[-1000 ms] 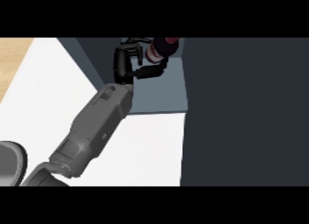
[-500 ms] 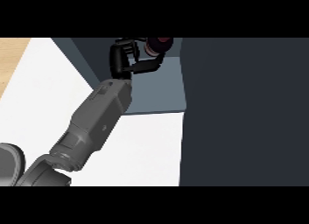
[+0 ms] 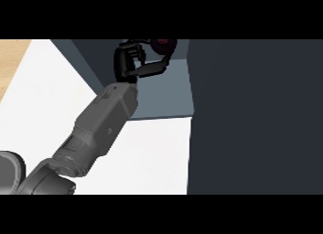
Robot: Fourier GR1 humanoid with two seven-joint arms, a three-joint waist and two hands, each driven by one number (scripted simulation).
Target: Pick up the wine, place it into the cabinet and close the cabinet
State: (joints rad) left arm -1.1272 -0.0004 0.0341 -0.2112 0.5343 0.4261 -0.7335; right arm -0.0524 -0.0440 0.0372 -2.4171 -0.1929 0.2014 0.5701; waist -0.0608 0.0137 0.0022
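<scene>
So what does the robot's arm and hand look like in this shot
One arm shows: a smooth grey forearm, boxy and widening toward a rounded grey joint at the view's lower left. It ends in a glossy black hand with slim jointed fingers. No cables, markings or sleeve are visible.

Left hand [image 3: 131, 63] sits higher and further into the cabinet [image 3: 165, 98] than a second ago. Wine bottle [image 3: 163, 43] moves with it, now mostly cut off at the view's top edge, only its dark red end showing. Forearm still stretches across the worktop [image 3: 150, 155].
</scene>
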